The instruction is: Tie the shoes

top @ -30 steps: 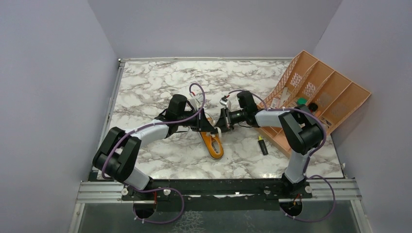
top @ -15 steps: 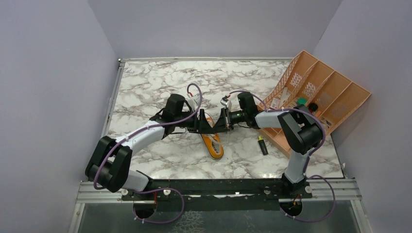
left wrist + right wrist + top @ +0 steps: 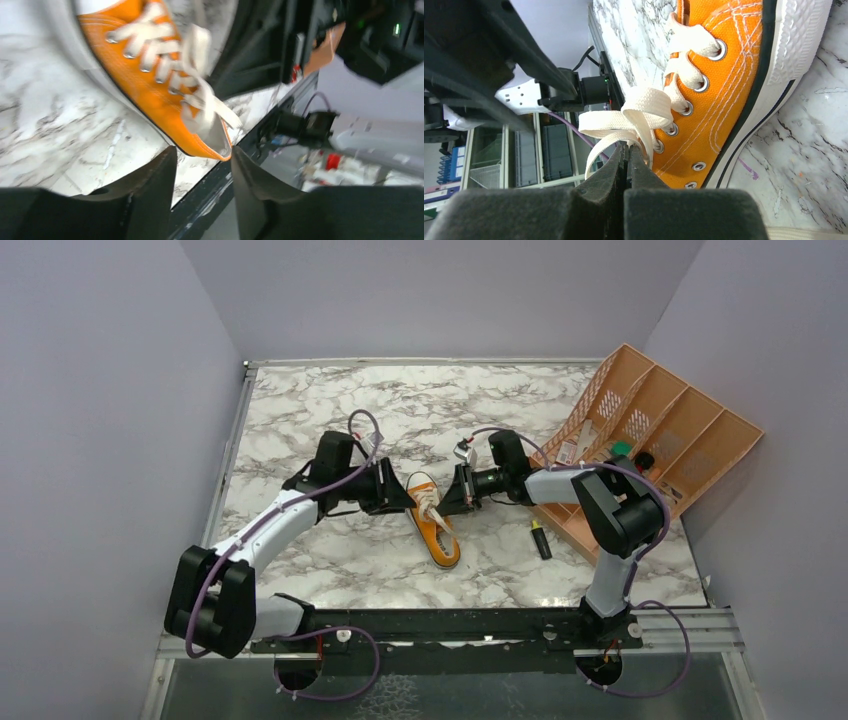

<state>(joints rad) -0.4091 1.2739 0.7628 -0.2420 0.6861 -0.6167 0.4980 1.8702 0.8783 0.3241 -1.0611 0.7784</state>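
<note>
Marbled counter [image 3: 330, 410] leaves the orange canvas sneaker [image 3: 437, 530] unanchored, so the right tool [image 3: 627, 150] pinching its white lace [image 3: 644, 107] may drag it, with the left tool [image 3: 202, 155] spread empty.

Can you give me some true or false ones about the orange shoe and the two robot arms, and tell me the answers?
1. The shoe lies on the table. True.
2. The right end effector pinches a white lace. True.
3. The left end effector is gripping the shoe. False: it is open and holds nothing.
4. The yellow marker is tucked inside the shoe. False: it lies on the table, next to the peach rack.
</note>
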